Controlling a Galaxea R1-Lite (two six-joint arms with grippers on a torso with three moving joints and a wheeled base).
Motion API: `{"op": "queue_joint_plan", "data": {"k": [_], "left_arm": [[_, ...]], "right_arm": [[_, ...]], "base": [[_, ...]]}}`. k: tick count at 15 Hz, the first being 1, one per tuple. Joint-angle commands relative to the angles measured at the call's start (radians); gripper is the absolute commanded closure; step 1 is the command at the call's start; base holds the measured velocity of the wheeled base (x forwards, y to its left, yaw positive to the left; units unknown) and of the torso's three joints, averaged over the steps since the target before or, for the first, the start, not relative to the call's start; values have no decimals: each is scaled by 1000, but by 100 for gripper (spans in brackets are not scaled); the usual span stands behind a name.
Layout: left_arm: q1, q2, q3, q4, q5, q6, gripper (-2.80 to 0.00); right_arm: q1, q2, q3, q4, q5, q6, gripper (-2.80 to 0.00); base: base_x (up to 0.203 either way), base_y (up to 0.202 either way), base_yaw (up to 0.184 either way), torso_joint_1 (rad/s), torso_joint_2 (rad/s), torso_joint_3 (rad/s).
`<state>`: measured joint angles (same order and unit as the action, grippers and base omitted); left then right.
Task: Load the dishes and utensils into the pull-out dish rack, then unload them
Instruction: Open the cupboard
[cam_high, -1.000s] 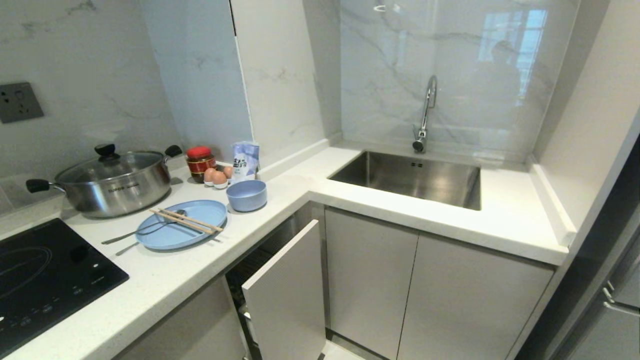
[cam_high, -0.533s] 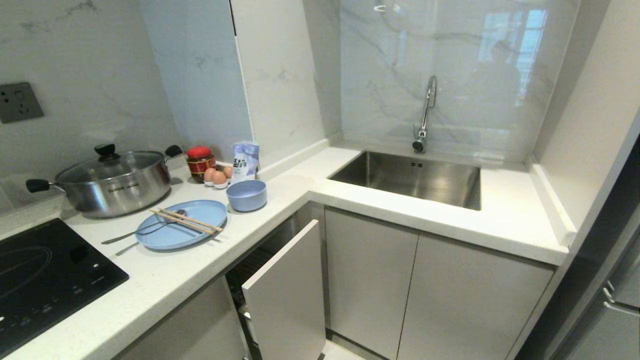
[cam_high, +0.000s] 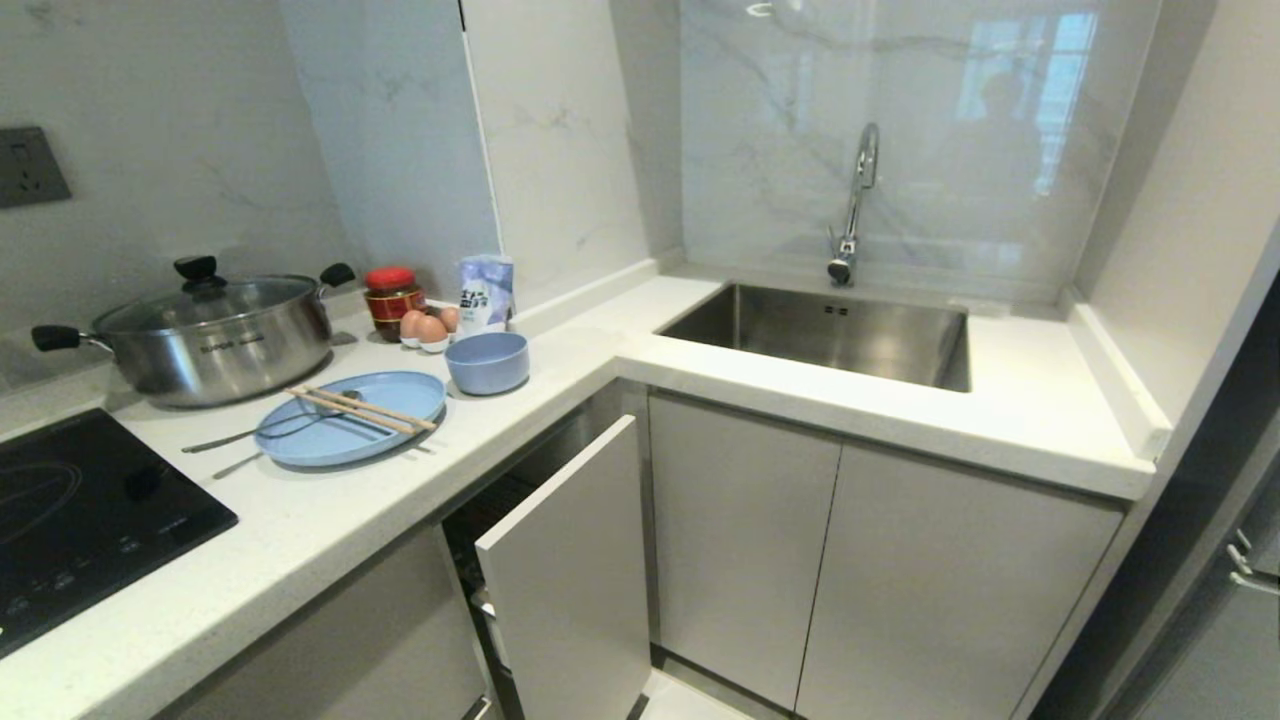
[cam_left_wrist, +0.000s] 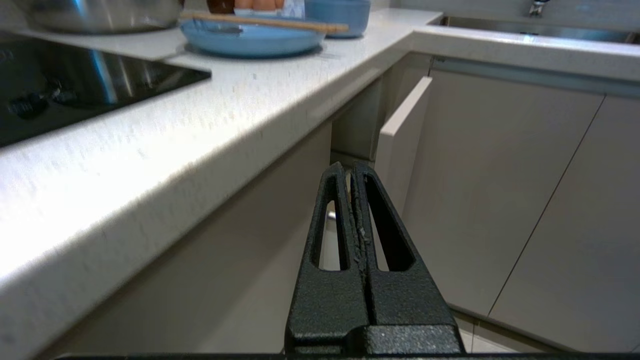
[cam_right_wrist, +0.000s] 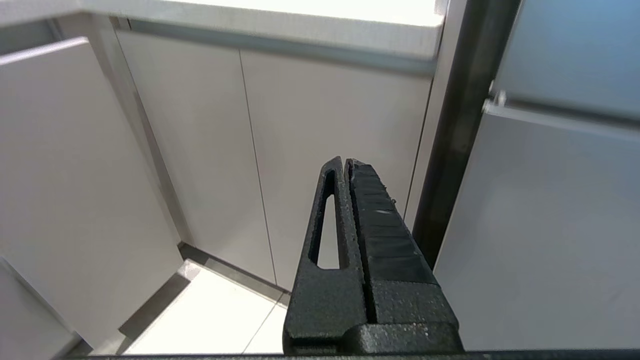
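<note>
The left tool (cam_left_wrist: 350, 170) is seen with its fingers pressed together on nothing, held below the edge of the counter (cam_high: 560, 400) and aimed at the partly pulled-out pale grey front of the pull-out dish rack (cam_high: 570, 570). The right tool (cam_right_wrist: 346, 165) is likewise closed and empty, held low before the cabinet doors (cam_right_wrist: 200, 150) under the sink (cam_high: 830, 335). Neither tool is caught by the head view.

On the counter, the light-blue plate (cam_high: 345, 435) is found between the steel pot (cam_high: 215, 335) and the counter's front edge, with the chopsticks (cam_high: 360, 408) laid across it and the metal cutlery (cam_high: 235, 440) resting on its left rim, handles pointing toward the black cooktop (cam_high: 70, 520). The light-blue bowl (cam_high: 487, 362) stands just beside the plate, toward the sink. Behind the bowl, three eggs (cam_high: 428, 327), a red-lidded jar (cam_high: 390, 297) and a small packet (cam_high: 485, 292) are grouped against the wall. Only dark wires of the rack are glimpsed behind its front.
</note>
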<state>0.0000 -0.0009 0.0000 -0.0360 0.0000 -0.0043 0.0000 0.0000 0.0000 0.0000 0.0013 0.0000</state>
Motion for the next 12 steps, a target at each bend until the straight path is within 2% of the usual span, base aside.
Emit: {"op": "queue_joint_plan", "data": {"k": [1, 6, 12], "left_arm": [[0, -1, 12, -1, 0, 0, 0], [0, -1, 12, -1, 0, 0, 0], [0, -1, 14, -2, 0, 1, 0]], "right_arm": [[0, 0, 0, 0, 0, 0, 0], [0, 0, 0, 0, 0, 0, 0], [0, 0, 0, 0, 0, 0, 0]], "base": [[0, 0, 0, -217, 500, 283], [0, 0, 0, -197, 447, 253], [0, 0, 0, -22, 57, 33]]}}
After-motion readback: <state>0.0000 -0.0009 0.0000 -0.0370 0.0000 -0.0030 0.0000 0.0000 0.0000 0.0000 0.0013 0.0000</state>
